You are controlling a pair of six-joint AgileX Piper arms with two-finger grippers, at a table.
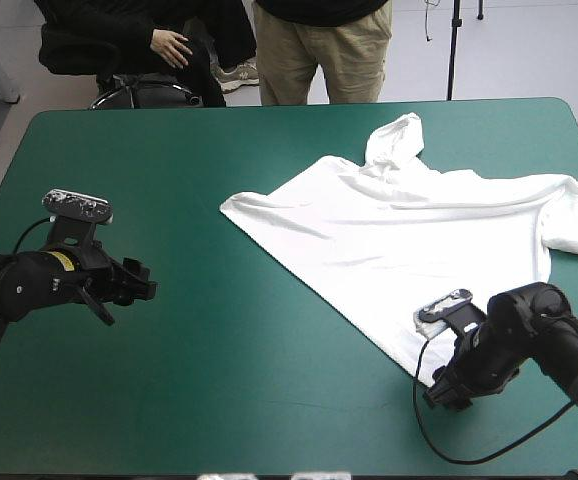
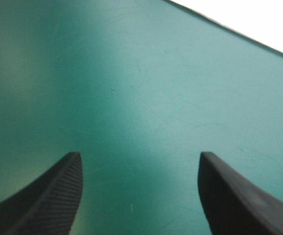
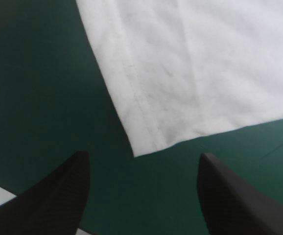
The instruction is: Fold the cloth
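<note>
From my station I see the T-shirt (image 1: 419, 225) spread nearly flat on the right half of the bench (image 1: 219, 380), white against the teal-green cover. One sleeve is bunched up toward the far edge, and the other side of the shirt reaches the right edge. Its long stitched edge runs on a slant from about the middle of the bench down toward the near right corner, and it ends in a sharp corner of cloth there. The right gripper (image 3: 142, 154) hangs low over that corner. Its black fingers (image 3: 58, 196) stand wide apart with nothing between them but cover, and the tip of the cloth lies just ahead of the gap, not touching either finger. The left gripper (image 2: 139, 156) is well away from the shirt, over the bare left side of the bench near the left edge. Its jaws are also parted and empty, and ahead of it I see teal-green surface and, at the upper right, the shirt's white edge.
</note>
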